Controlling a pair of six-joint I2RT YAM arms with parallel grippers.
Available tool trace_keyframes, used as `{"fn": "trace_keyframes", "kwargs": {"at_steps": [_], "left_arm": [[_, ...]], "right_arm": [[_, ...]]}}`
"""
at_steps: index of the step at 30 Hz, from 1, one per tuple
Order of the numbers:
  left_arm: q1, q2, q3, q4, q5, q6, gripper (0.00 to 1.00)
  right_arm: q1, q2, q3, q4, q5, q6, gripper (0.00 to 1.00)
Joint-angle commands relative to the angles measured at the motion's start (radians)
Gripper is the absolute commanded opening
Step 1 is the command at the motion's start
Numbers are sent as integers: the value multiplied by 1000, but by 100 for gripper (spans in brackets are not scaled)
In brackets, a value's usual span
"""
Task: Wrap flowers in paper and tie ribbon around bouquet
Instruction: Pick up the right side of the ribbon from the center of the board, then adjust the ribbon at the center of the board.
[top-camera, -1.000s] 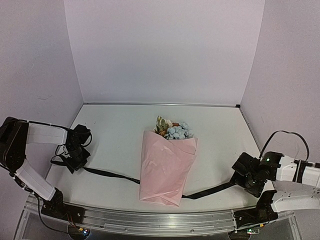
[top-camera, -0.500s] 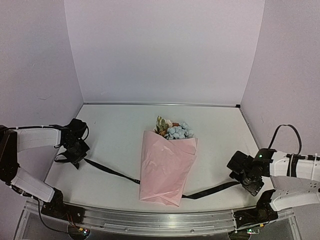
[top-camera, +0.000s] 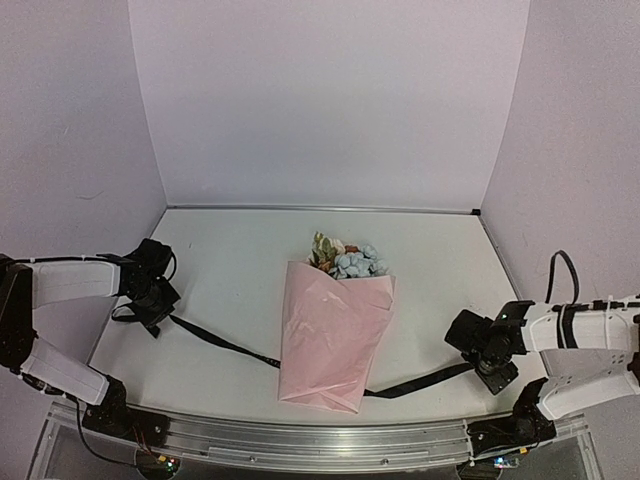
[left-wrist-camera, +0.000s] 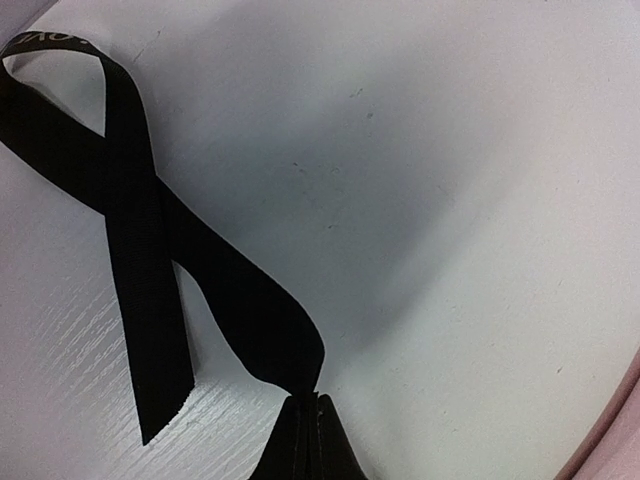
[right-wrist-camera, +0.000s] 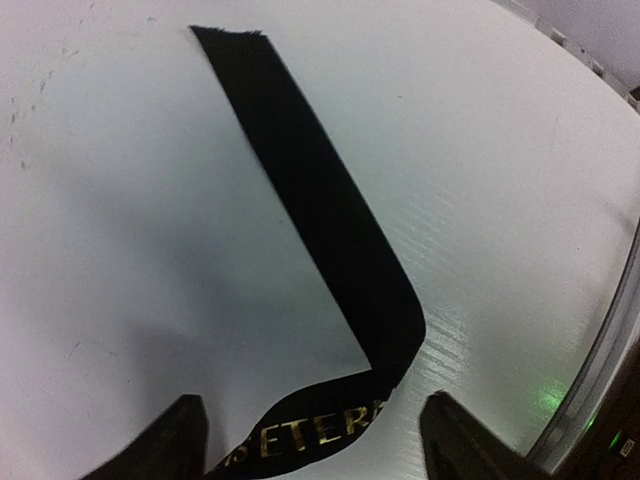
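Our left tool is clamped tight on the ribbon. Our right tool gapes wide over its other end, with the bouquet lying between them on the worktop.

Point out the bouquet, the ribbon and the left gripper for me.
bouquet (top-camera: 332, 340), top view, middle of its pink cone.
ribbon (right-wrist-camera: 320, 210), right wrist view, straight black stretch above the lettering.
left gripper (left-wrist-camera: 308, 408), left wrist view, closed fingertips pinching the ribbon.
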Motion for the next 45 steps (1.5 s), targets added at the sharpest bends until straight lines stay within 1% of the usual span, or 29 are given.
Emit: {"fn": "trace_keyframes", "kwargs": {"at_steps": [1,4,11,16,22,24,27,31,36,45], "left_arm": [[3,-10,6,31,-9,15,0],[2,-10,6,34,-8,16,0],[2,-8,10,45,-2,29,0],[3,-11,8,85,17,53,0],[3,13,17,176,72,95,0],[2,21,20,207,90,100,0],[-3,34,18,244,115,97,0],[-20,51,20,248,106,83,0],[-19,56,34,221,64,70,0],[-19,58,58,228,51,79,0]], "right_arm": [[-7,14,-21,-5,61,46,63],[-19,36,-18,1,57,25,49],[-93,77,-9,51,-14,-75,1],[-150,78,25,53,-37,-186,0],[-298,85,118,52,-103,-407,0],[-341,89,153,51,-104,-465,0],[-421,111,204,49,-148,-523,0],[-503,157,273,49,-196,-579,0],[-572,199,330,48,-241,-604,0],[-637,203,405,16,-248,-655,0]]}}
